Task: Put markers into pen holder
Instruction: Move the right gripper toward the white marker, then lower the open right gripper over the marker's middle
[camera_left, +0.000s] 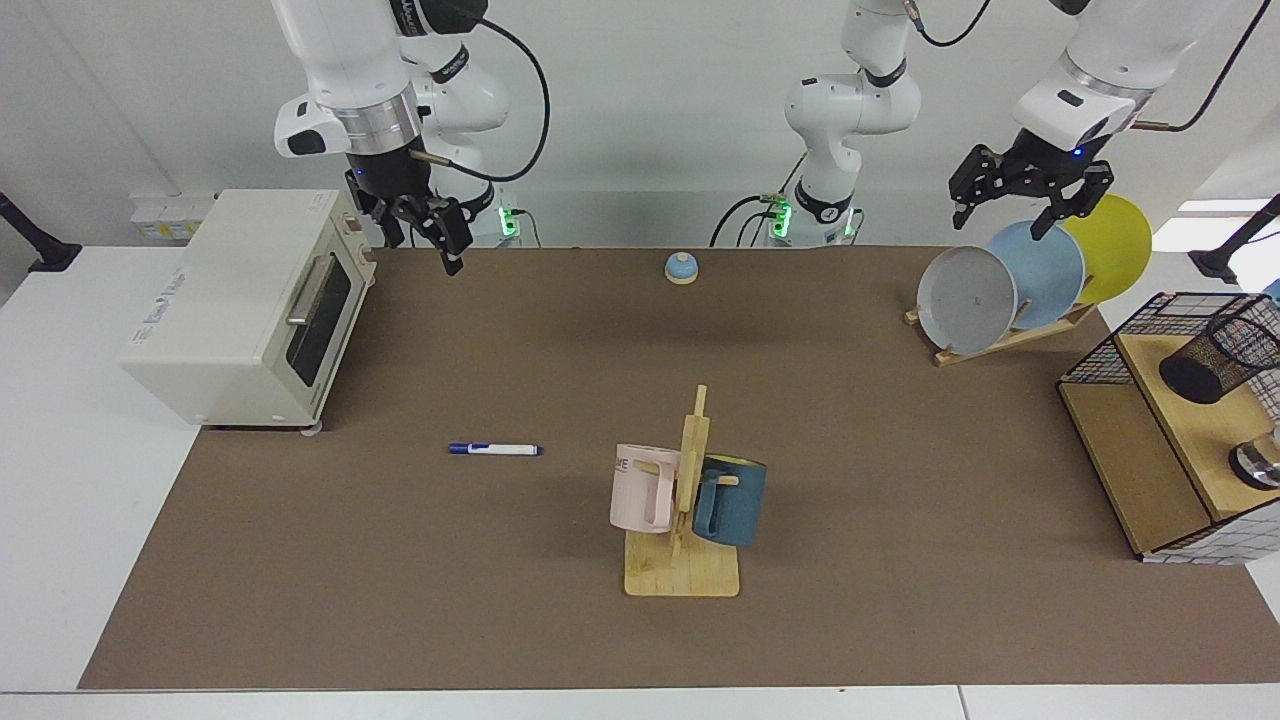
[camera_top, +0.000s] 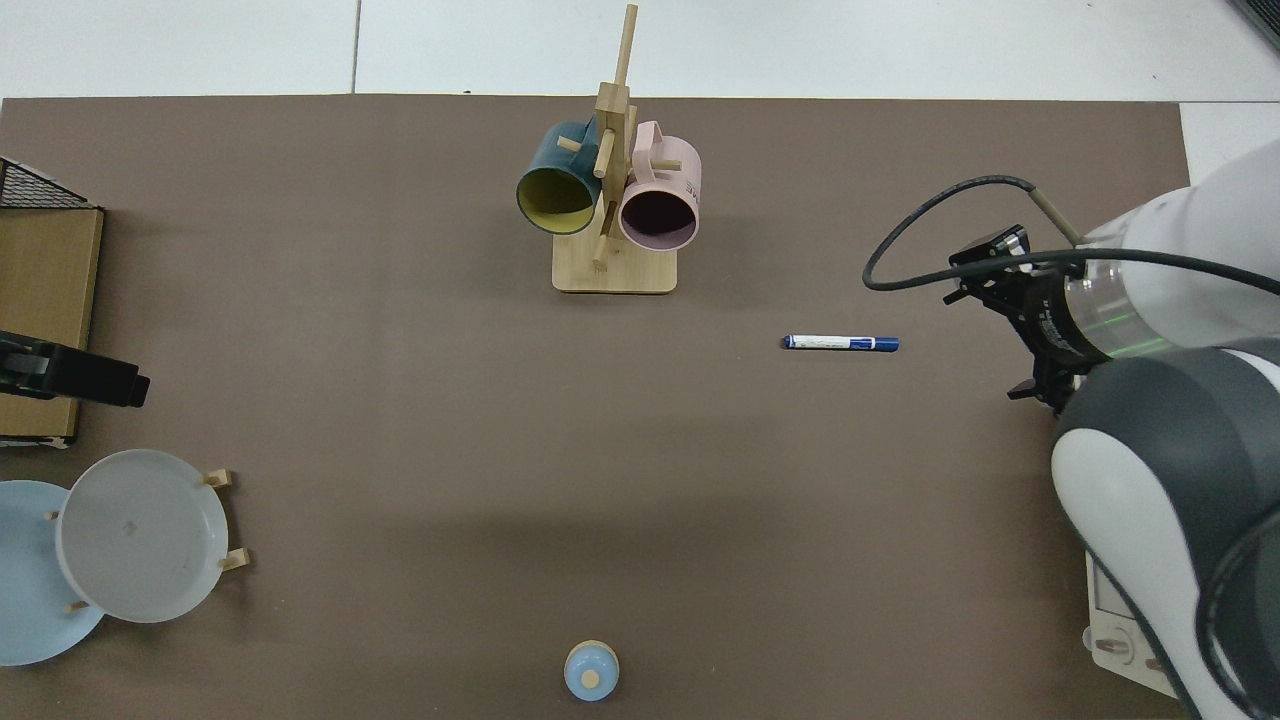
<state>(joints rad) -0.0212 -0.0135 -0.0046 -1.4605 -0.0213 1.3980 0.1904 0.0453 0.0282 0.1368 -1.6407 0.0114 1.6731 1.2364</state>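
We have the marker (camera_left: 495, 449) lying flat on the brown mat (camera_left: 500, 600), untouched, out in the open part of the table between the toaster oven (camera_left: 240, 305) and the mug rack (camera_left: 683, 530). Its dark blue cap points toward the oven's side.

Our right gripper (camera_left: 425, 232) hangs in the air by the oven's upper corner, close to the table's far edge, with its jaws spread and empty. The marker sits well apart from it, nearer the table's front edge and a little toward the middle. From above, we see the right arm's wrist (camera_top: 1050, 320) near the marker's capped end; the jaws themselves are only partly hidden under it there.

Our left gripper (camera_left: 1017, 205) waits above the plate rack (camera_left: 1000, 335) at the far corner on the other side, jaws released, nothing in them. The marker is all the way across the table from it.

The pen holder (camera_left: 1222, 355) stands upright on the wooden shelf (camera_left: 1190, 420) inside the wire basket (camera_left: 1100, 350) at the table's end below the left gripper.
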